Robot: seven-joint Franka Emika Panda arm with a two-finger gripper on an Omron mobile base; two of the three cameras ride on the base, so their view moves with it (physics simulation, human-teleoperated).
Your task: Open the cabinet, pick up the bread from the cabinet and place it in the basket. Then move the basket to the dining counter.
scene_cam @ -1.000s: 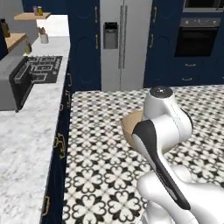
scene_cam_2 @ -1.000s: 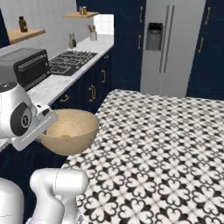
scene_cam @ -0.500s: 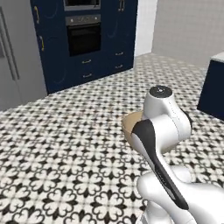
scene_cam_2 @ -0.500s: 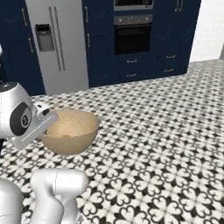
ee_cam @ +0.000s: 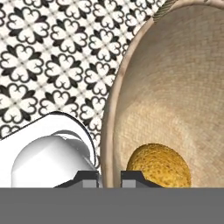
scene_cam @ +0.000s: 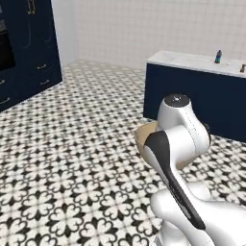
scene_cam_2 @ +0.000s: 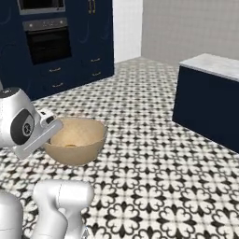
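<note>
The whole scene has swung round since a second ago: the marble counter, toaster and fridge that filled both base views, and the built-in oven wall that followed, have given way to open patterned floor, while the arm and its load sit in the same spot in each view, so it is the base that has turned, not the things.

The two-finger gripper is clamped narrow on the rim of the round tan woven basket; in the hand view one dark finger tip stands outside the wall and one inside, with the rim between them. The small golden-orange lump of bread lies inside the basket, at about 5 o'clock in that view, just beside the inner finger.

In the right base view the basket hangs above the black-and-white patterned floor at about 9 o'clock, with a sliver of bread showing in its bottom. The dining counter, a pale marble slab over a plain dark navy front, stands at 3 o'clock, well apart from the basket. A dark navy cabinet wall with a built-in black oven fills 11 o'clock.

In the left base view the white arm hides most of the basket; the dining counter sits at 1 o'clock, with a small dark bottle on top.
</note>
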